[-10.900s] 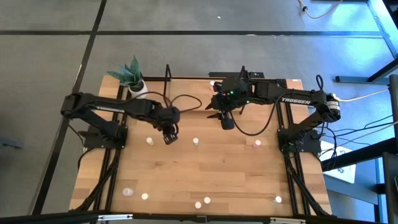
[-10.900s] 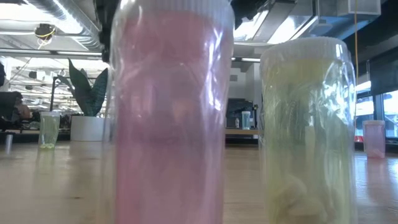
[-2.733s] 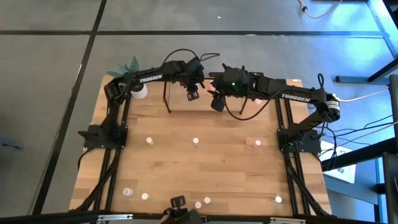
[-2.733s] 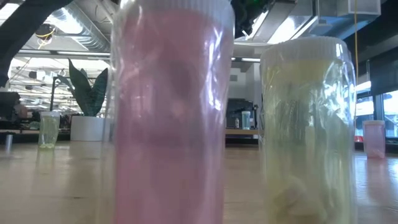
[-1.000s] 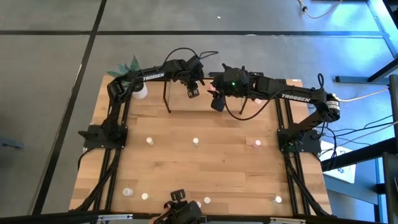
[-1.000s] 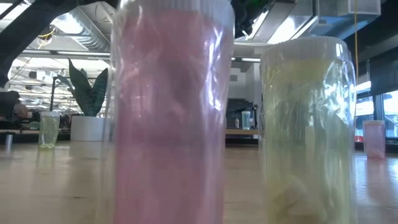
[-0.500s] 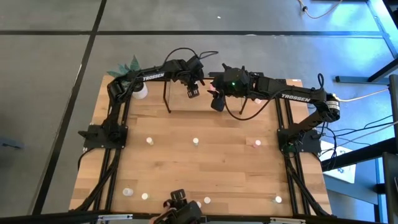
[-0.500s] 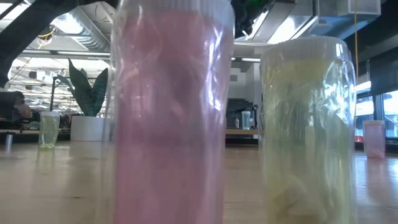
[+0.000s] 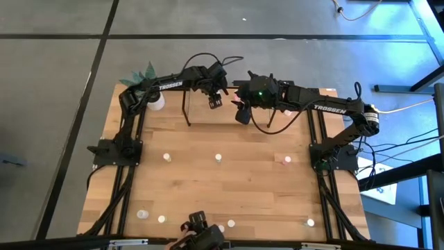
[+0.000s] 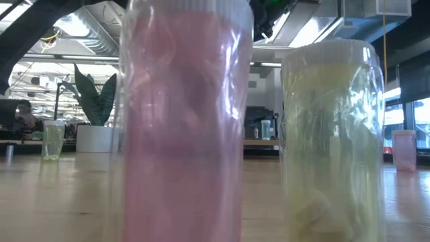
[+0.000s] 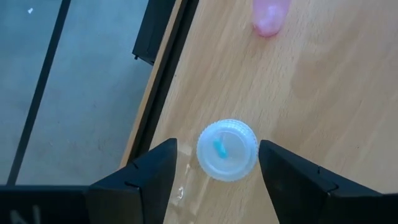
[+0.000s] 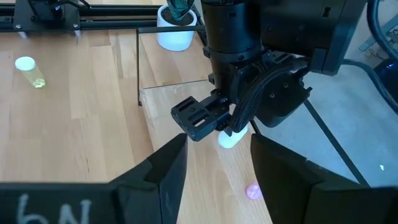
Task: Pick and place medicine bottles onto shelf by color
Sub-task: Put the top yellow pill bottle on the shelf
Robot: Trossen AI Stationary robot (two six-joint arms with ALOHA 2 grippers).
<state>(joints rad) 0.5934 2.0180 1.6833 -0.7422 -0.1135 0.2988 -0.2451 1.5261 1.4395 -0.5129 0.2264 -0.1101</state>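
Note:
On the shelf's wooden board (image 11: 323,93) at the table's far side stands a white-capped bottle (image 11: 227,149), upright on its base. My left gripper (image 9: 215,103) hangs over it, open, pointing steeply down. One finger stands on each side of the cap. A gap shows on one side, and the other finger (image 11: 280,168) is very near. A pink bottle (image 11: 270,15) rests on the board further along. Just right of the left gripper, my right gripper (image 9: 241,117) is open with nothing between its fingers. The right wrist view shows the left gripper (image 12: 199,118) above the white bottle (image 12: 231,138).
Several small bottles stand on the table, three in a middle row (image 9: 218,158) and others along the near edge (image 9: 161,219). A white plant pot (image 9: 155,101) sits left of the shelf's thin black frame (image 9: 186,97). A dark object (image 9: 198,223) shows at the near edge.

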